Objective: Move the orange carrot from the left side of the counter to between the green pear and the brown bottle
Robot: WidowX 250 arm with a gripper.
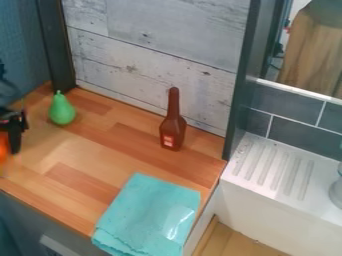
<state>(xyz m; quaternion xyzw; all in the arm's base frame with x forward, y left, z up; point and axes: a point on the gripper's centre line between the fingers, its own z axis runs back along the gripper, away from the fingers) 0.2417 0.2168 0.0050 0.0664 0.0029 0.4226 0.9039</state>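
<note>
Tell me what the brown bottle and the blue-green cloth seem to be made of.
Bottle: probably hard plastic, smooth with a slight sheen and one even brown. Cloth: likely thin woven fabric, matte, judging by its soft folds and uneven edge.

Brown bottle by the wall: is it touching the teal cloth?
Apart. The camera view shows a strip of bare wooden counter between the brown bottle and the teal cloth.

Shows the black gripper (16, 129) at the left edge, close to an orange thing (3, 148). Has a green pear (62, 110) nearby on the wooden counter (100, 150), a brown bottle (173, 127) upright farther right, and a turquoise cloth (150, 212) over the front edge, left of a white sink (270, 172).
</note>
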